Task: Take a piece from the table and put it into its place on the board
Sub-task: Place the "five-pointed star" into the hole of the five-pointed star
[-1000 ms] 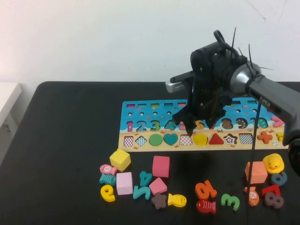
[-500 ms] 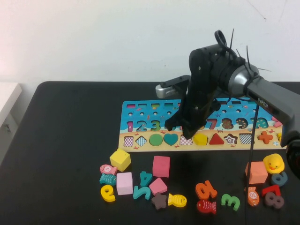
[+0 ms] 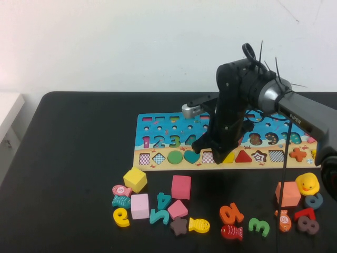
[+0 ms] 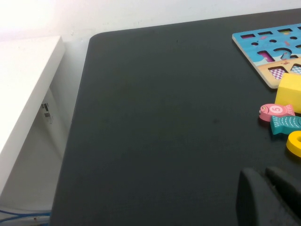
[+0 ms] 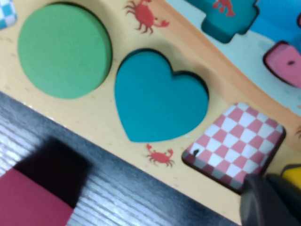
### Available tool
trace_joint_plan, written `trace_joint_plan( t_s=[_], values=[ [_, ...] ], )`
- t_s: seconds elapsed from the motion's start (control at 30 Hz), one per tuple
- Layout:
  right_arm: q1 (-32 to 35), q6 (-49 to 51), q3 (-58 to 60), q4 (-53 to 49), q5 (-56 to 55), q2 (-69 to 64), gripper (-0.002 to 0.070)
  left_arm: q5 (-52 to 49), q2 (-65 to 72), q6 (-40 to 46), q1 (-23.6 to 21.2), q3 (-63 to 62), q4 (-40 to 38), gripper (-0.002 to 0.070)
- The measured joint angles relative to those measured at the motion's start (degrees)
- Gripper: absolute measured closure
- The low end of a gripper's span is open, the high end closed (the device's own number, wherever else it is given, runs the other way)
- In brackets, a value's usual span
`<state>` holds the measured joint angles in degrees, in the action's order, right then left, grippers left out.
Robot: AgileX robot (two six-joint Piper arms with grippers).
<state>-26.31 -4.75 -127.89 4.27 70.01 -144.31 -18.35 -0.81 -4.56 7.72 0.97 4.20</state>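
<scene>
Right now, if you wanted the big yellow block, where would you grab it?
From straight above, squeezing two opposite flat sides of the yellow block; it sits turned cornerwise, so twist to match. A pink fish lies close in front. The right gripper is shut over the board; the left gripper hovers over the table.

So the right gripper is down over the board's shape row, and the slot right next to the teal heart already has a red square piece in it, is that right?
Not quite. The right gripper is over the board's shape row, but the slot beside the teal heart is empty: the right wrist view shows only its red-and-white checkered bottom, with no piece in it.
</scene>
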Motion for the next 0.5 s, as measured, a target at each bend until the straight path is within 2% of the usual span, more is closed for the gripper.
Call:
trace_joint_plan(
  t_s=[0.5],
  values=[
    [0.22, -0.32, -3.54, -0.87, 0.00, 3.04, 0.0657, 0.00, 0.00, 0.00, 0.00, 0.00, 0.00, 0.0676]
  ],
)
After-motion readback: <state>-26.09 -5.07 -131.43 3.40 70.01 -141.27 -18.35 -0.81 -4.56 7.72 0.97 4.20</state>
